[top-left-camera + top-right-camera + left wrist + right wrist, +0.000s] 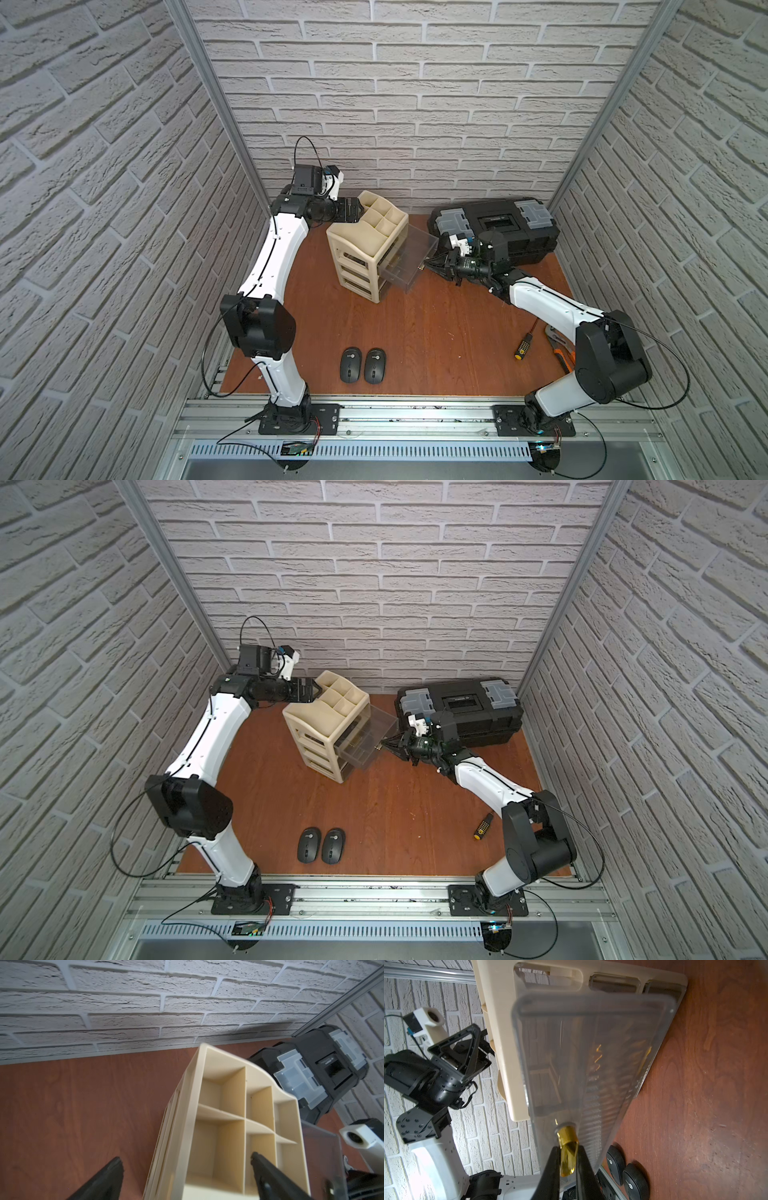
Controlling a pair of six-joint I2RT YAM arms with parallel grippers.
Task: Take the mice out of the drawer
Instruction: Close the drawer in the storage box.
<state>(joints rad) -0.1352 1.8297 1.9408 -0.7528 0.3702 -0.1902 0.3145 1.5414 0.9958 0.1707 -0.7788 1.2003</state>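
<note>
Now, right end effector [569,1160] pinches the amber knob [568,1142] of the drawer [411,254], left end effector [185,1157] spread astride the organizer [353,245]; two mice [351,365] near the table's [436,332] front edge. Overpulling could drop the drawer.

The tabletop [436,332] is reddish-brown wood grain with a soft sheen. The organizer [353,245] is smooth cream plastic, and its drawer [409,259] is clear and glossy, with a translucent amber knob [568,1147]. The mice [351,365] near the front edge look like matt black plastic. So does the toolbox [519,237] at the back right corner.
</note>
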